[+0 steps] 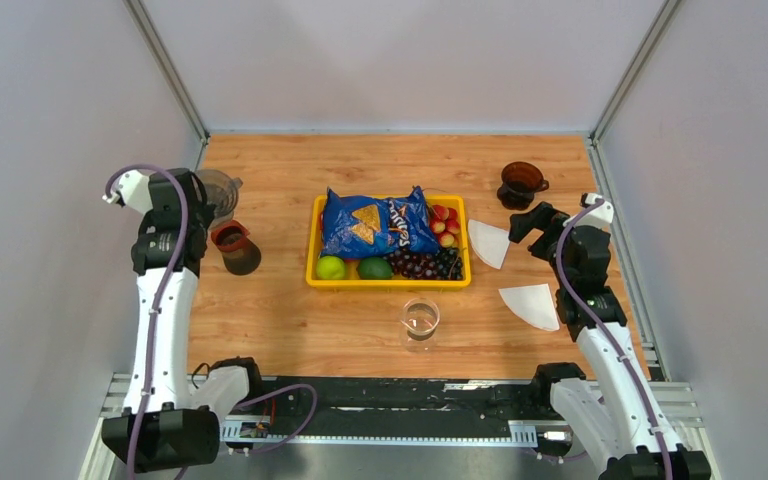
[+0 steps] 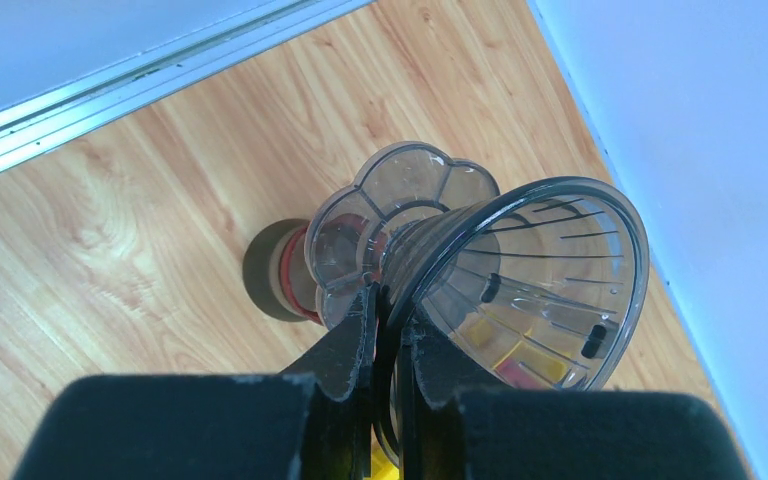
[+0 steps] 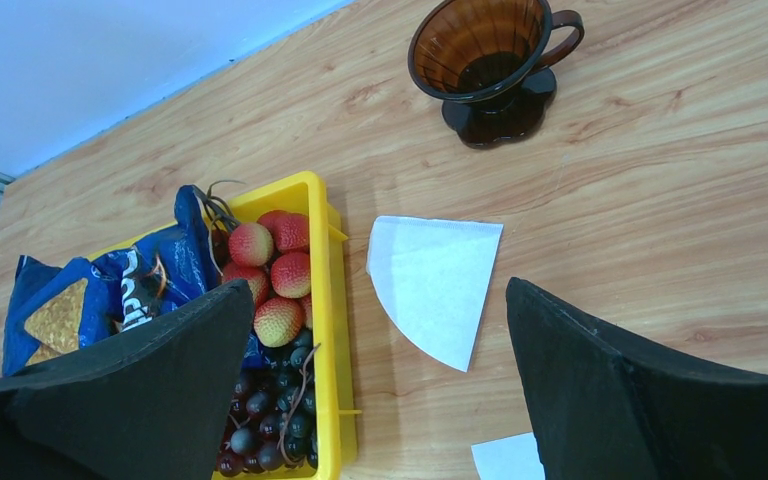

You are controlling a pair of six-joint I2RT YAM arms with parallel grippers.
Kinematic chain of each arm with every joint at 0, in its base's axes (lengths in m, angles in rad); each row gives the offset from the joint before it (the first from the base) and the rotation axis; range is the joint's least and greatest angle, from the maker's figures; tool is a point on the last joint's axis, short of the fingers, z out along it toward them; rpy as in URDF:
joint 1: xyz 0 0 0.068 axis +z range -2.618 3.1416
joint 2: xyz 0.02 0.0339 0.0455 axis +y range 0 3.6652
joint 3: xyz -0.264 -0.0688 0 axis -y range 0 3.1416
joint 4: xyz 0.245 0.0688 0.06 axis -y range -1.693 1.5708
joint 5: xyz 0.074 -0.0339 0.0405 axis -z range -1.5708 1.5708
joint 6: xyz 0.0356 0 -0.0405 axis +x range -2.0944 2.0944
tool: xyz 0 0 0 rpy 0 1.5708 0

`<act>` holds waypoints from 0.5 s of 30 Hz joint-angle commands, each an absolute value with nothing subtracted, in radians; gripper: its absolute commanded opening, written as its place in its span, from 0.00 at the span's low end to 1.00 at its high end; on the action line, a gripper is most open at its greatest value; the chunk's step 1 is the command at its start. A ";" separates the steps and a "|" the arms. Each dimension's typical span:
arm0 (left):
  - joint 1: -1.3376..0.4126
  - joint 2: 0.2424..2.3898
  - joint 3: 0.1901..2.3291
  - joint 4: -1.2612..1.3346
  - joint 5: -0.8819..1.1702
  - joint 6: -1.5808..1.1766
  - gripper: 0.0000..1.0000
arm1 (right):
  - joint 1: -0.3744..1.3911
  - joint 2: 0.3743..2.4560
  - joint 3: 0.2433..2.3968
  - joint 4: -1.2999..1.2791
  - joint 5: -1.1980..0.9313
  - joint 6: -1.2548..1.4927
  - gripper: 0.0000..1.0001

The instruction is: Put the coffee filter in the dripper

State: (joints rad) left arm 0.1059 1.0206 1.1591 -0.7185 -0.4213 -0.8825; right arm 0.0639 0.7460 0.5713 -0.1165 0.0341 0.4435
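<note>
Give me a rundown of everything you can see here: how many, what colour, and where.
table: 1, light wood, under everything
tray: 1, yellow, table centre
chip bag: 1, blue, in tray
green fruits: 2, green, tray's near left
grapes: 1 bunch, dark purple, tray's near right
red fruits: about 7, red, tray's far right
coffee filter: 2, white, flat right of tray, second one nearer
brown dripper: 1, amber, upright, far right
clear dripper: 1, transparent, far left, rim clamped in left gripper
dark cup: 1, brown with red rim, beside left arm
glass: 1, clear, in front of tray
left gripper: 1, black, shut
right gripper: 1, black, open, pointed at far filter
</note>
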 commanded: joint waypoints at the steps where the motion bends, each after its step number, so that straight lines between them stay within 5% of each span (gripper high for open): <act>1: 0.164 0.988 1.136 -0.657 -0.351 -0.869 0.04 | 0.061 0.754 0.597 -0.098 0.046 0.450 1.00; 15: 0.310 1.062 1.050 -0.634 -0.088 -0.885 0.03 | 0.061 0.756 0.595 -0.098 0.052 0.455 1.00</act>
State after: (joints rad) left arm 0.2924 1.0664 1.0481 -0.6945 -0.1505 -0.8764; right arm 0.0639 0.7578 0.5713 -0.1173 0.0437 0.4438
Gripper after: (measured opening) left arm 0.115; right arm 0.997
